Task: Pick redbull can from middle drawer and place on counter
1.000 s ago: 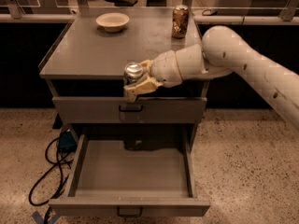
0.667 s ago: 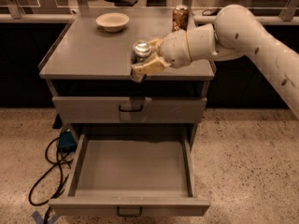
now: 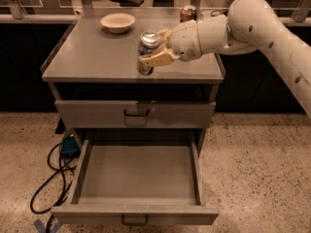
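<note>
Camera view of a grey cabinet from the front and above. The white arm [image 3: 252, 21] enters from the upper right of the frame and reaches left across the table [image 3: 87, 52]. Its claw [image 3: 151, 48] is in the upper middle of the frame, over the front part of the table top. The claw is closed round the can [image 3: 149, 39], with one beige finger [image 3: 158, 58] across the can's lower front and the other behind its top. The can stands upright with its silver top showing and its base close to the table's front edge. Whether the base touches the surface cannot be told. A pale bowl [image 3: 118, 22] sits on the table at upper left of the can, well apart from it. A brown can [image 3: 188, 12] stands at the rear of the table, behind the claw's wrist. Below the table top is a closed drawer [image 3: 97, 114] with a black handle. Under it, in the lower half of the frame, the drawer [image 3: 138, 171] is pulled fully out and its flat grey bottom is exposed. A black cable [image 3: 51, 183] lies on the speckled floor [image 3: 257, 178] at lower left.
</note>
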Robot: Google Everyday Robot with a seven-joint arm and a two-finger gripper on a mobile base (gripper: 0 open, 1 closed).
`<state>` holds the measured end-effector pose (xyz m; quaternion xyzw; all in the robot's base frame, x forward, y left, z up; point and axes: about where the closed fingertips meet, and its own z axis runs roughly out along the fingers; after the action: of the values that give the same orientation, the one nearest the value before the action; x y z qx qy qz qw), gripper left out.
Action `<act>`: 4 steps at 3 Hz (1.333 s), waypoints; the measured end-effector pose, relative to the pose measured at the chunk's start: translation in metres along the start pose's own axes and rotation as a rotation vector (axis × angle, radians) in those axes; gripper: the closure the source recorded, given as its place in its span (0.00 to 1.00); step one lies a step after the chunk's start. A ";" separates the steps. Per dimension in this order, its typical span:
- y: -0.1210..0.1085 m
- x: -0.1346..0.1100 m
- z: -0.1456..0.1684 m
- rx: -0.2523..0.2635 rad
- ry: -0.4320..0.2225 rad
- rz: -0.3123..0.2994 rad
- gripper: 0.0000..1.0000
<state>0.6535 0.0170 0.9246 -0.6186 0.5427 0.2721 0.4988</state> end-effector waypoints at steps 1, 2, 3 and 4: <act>-0.019 -0.010 -0.001 -0.020 0.045 -0.008 1.00; -0.041 0.006 0.021 -0.108 0.206 0.041 1.00; -0.049 0.030 0.056 -0.217 0.345 0.098 1.00; -0.060 0.051 0.043 -0.241 0.412 0.139 1.00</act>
<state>0.7325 0.0310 0.8842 -0.6772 0.6379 0.2364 0.2805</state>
